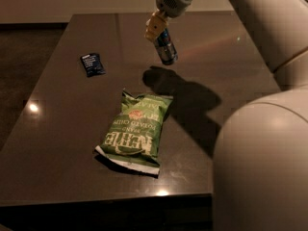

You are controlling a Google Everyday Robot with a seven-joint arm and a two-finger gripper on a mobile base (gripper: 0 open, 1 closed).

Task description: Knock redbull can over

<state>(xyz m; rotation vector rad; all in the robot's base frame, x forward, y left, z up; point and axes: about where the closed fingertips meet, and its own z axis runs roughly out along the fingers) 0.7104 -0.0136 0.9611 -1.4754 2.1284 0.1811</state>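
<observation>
The redbull can (166, 47) is blue and silver and is held above the dark table (231, 76) at the far middle. It is tilted, with its top leaning up and to the left and its bottom end lower right. My gripper (153, 27) comes in from the upper right and is right at the can's top end, touching it. The can casts a dark shadow on the table just below it. The can's bottom is off the table.
A green Kettle chip bag (134, 131) lies flat in the middle of the table. A small dark blue flat packet (92, 64) lies at the far left. My white arm and base (262, 162) fill the right side. The table's front edge runs along the bottom.
</observation>
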